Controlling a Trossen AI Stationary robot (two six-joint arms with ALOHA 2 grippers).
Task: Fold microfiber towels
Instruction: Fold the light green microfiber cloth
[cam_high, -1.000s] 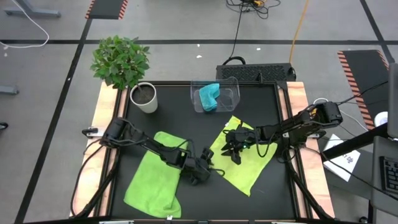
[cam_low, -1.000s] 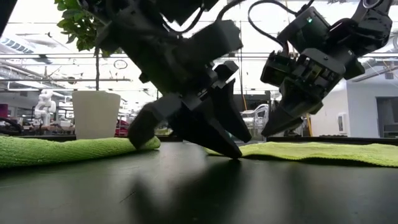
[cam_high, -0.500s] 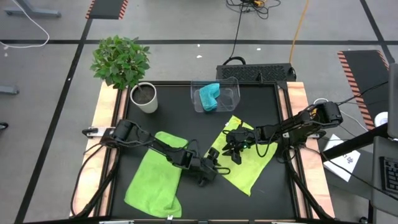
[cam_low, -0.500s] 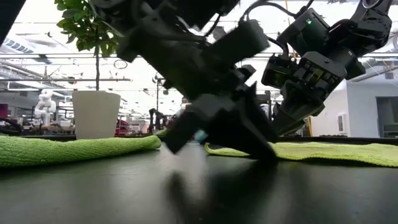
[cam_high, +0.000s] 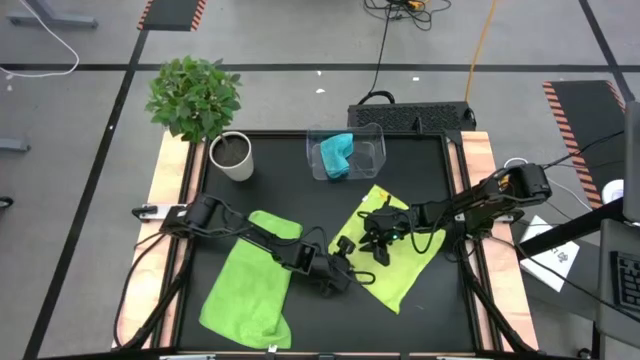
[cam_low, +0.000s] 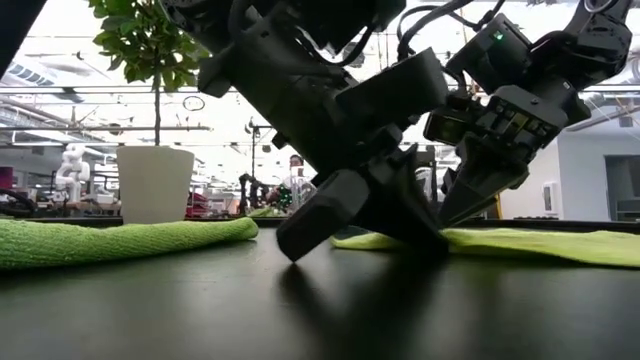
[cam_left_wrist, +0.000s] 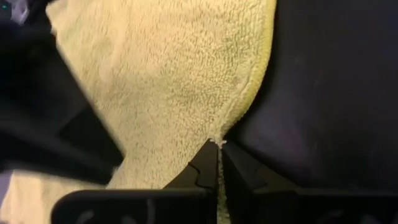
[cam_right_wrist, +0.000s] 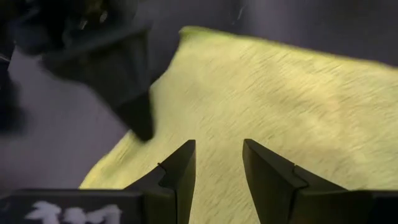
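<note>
Left claw (cam_high: 345, 277) is pinching the edge of the lime-green towel (cam_high: 400, 262) at the counter's lower centre while the right claw (cam_high: 378, 240), fingers parted, is hovering over it, so lifting and folding probably comes next.

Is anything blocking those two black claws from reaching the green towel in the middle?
Nothing visible. The left end effector is already shut on the edge of the right green towel, and the right end effector hovers open just above it.

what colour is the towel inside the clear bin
Turquoise blue towel in the clear bin; high view shows it best.
</note>
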